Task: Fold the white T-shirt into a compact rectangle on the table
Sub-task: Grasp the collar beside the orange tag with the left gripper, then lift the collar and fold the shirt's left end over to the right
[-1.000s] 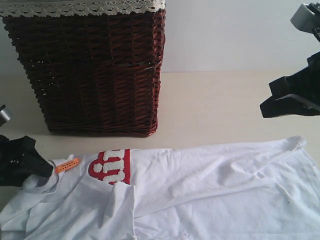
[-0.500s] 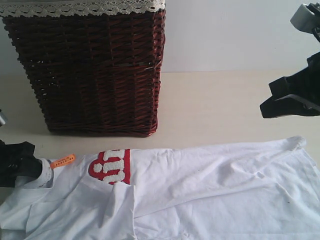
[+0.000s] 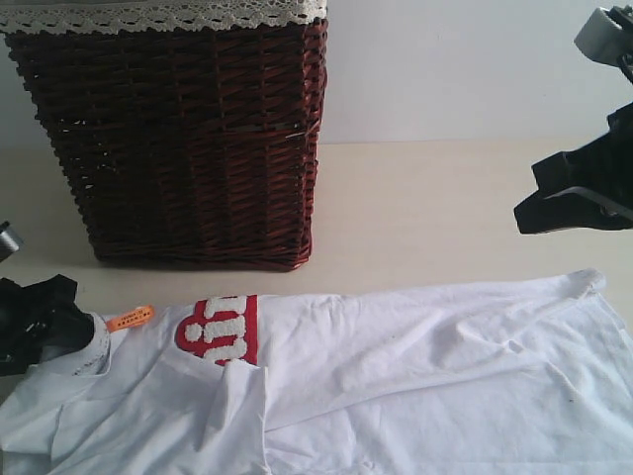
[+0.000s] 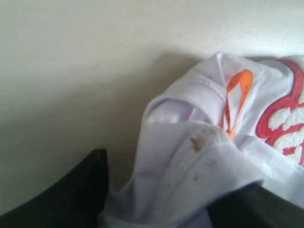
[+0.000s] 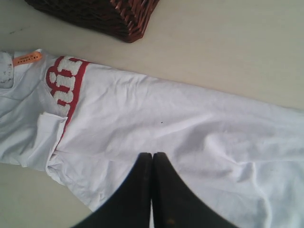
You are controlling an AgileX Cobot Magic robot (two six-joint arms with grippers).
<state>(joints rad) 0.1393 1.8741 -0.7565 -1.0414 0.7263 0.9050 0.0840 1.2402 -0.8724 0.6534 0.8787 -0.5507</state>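
The white T-shirt (image 3: 396, 366) lies spread across the near part of the table (image 3: 425, 208), with its red-outlined lettering (image 3: 220, 330) and orange neck tag (image 3: 130, 318) towards the left. My left gripper (image 3: 77, 332) is at the collar, and its black fingers are closing around a raised bunch of collar fabric (image 4: 190, 161) just beside the tag (image 4: 237, 95). My right gripper (image 3: 522, 216) hangs above the table at the right, shut and empty. In its wrist view, the right gripper (image 5: 152, 156) is over the shirt's body (image 5: 166, 109), apart from the cloth.
A tall dark wicker basket (image 3: 188, 139) with white lace trim stands at the back left, close behind the shirt's collar end. Bare beige table stretches to the basket's right, up to the pale wall (image 3: 445, 59).
My left gripper drew the collar and orange tag a little left, then eased slightly back right. The collar edge now stands higher. The right arm has not moved.
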